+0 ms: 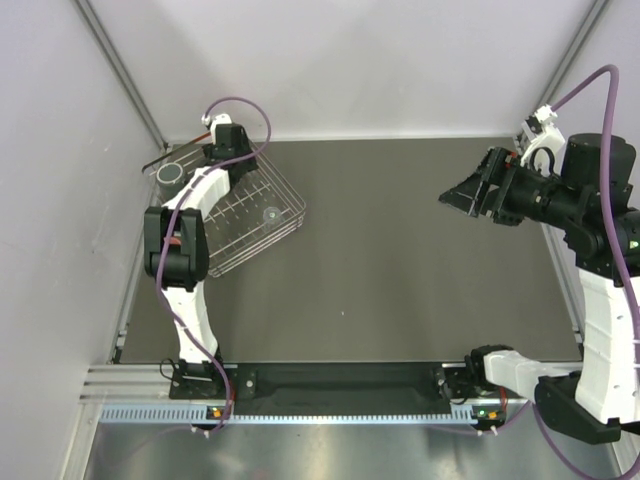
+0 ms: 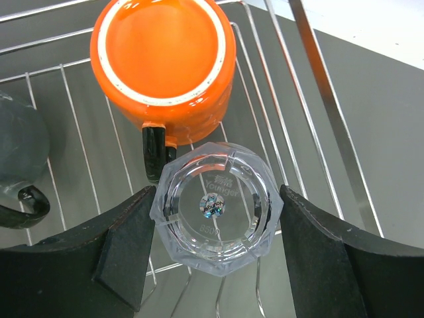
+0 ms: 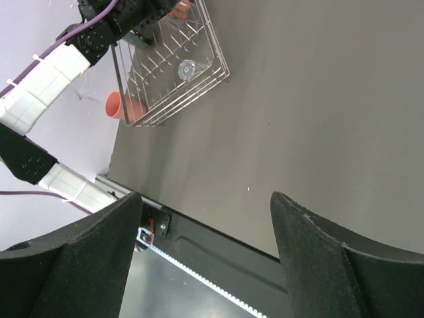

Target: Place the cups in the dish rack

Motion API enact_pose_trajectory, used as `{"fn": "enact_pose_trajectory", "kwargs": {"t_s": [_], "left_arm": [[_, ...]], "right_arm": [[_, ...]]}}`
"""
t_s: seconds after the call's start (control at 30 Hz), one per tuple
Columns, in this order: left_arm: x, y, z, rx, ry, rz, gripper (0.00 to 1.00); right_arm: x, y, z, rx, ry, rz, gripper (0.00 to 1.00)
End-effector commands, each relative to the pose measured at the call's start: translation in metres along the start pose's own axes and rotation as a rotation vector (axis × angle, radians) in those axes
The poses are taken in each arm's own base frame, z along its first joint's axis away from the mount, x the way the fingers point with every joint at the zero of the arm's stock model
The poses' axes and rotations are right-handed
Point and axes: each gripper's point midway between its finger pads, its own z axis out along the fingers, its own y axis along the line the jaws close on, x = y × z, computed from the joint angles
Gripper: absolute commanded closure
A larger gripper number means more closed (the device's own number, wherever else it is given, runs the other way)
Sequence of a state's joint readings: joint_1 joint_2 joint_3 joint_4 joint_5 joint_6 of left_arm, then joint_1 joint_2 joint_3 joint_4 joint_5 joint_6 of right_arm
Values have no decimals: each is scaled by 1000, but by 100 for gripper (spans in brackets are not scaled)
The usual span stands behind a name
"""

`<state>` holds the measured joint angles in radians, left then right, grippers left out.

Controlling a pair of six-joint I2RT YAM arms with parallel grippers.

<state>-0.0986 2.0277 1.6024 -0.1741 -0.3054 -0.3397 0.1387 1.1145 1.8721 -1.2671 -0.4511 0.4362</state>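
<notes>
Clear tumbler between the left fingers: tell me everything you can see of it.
The clear faceted tumbler looks like glass and is seen end-on, with embossed lettering and a small round sticker at its centre. It is over the silver wire dish rack, beside the orange mug, flanked closely by the left fingers; actual contact cannot be told.

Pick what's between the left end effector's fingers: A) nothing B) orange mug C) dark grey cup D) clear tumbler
D: the left wrist view shows the clear tumbler, base up, touched on both sides by the fingers of the left end effector, beside the orange mug.
</notes>
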Motion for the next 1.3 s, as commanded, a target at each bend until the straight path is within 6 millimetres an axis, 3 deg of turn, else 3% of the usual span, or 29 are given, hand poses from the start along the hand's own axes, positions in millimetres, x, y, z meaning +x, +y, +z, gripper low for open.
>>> {"fn": "enact_pose_trajectory", "kwargs": {"t_s": [0.0, 0.27, 0.43, 0.47, 0.57, 0.73, 0.87, 1.1, 1.27], "left_arm": [[-23, 3, -1, -42, -45, -28, 100], [-14, 0, 6, -32, -19, -34, 100], [-12, -3, 9, -18, -7, -41, 78], [-12, -4, 8, -16, -5, -46, 68], [-12, -5, 7, -13, 1, -55, 53], [-15, -6, 0, -11, 6, -68, 34], [-24, -8, -9, 2, -10, -73, 13], [-38, -10, -25, 17, -20, -77, 4], [-64, -14, -59, 54, -61, -99, 2]], "right_arm": [[-3, 0, -3, -6, -19, -21, 22], [-2, -1, -3, -8, -17, -20, 22], [-1, -1, -2, -10, -12, -23, 22], [-2, -1, -2, -9, -14, -24, 22], [-3, -1, -3, -11, -17, -25, 22], [-3, 0, -4, -13, -20, -27, 22], [-6, 3, -5, -26, -23, -34, 22], [-5, 8, -6, -54, -14, -42, 22], [-4, 10, -4, -77, -18, -36, 22]]}}
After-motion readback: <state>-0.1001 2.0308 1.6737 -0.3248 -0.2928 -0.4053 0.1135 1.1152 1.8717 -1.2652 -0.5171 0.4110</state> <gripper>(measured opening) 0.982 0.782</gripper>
